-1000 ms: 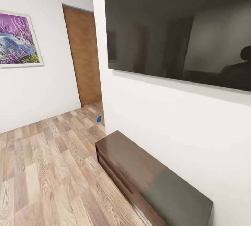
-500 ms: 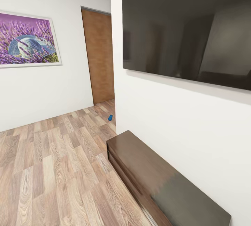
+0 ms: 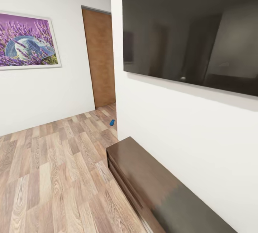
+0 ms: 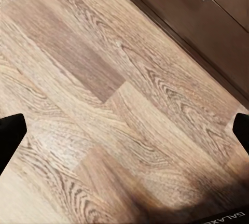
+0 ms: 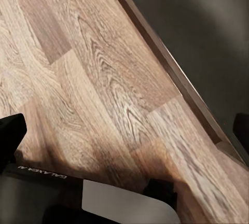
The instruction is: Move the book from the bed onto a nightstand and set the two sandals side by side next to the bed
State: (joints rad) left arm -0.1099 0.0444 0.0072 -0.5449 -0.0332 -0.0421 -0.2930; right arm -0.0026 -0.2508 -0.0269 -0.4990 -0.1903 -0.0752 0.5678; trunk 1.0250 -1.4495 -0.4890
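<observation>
Wood-plank floor (image 3: 53,175), white wall (image 3: 172,125), dark TV (image 3: 193,28) and long dark bench unit (image 3: 143,182) are seen. One blue sandal (image 3: 112,122) is seen far off by the door (image 3: 100,57), well apart from both tools. Left tool (image 4: 124,130) and right tool (image 5: 124,130) are spread wide, released, over bare floor.

White "GALAXEA" lettering stands on the black left gripper (image 4: 124,130) and right gripper (image 5: 124,130) bodies.

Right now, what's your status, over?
Both claws open, empty, above the plank floor. One blue sandal on the floor by the door. Long dark bench unit close on my right.
</observation>
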